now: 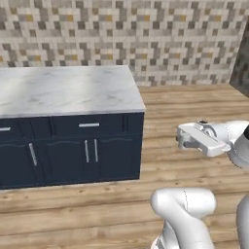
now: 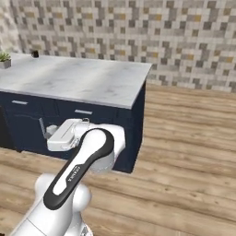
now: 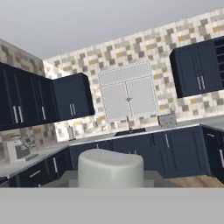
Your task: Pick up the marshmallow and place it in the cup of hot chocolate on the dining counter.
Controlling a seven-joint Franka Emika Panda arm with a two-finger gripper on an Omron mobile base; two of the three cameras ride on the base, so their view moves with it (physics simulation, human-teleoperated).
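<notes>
The marshmallow (image 3: 110, 168) looms as a white, soft lump right in front of the hand camera, and my gripper is shut on it. It hides the fingertips in the hand view. The gripper (image 1: 181, 138) hovers in the air over the wooden floor, to the right of the dining counter (image 1: 68, 90) and well off its end. From the other side, the gripper (image 2: 47, 132) hangs in front of the counter's navy base. The cup of hot chocolate (image 2: 35, 54), small and dark, stands far back on the dining counter (image 2: 87, 80), at its left end.
A green plant in a grey pot (image 2: 4, 60) stands left of the cup. Wooden floor (image 1: 194, 112) runs to the mosaic wall behind the counter. The hand view looks across the room at navy cabinets (image 3: 72, 98), a pale window (image 3: 127, 92) and a worktop.
</notes>
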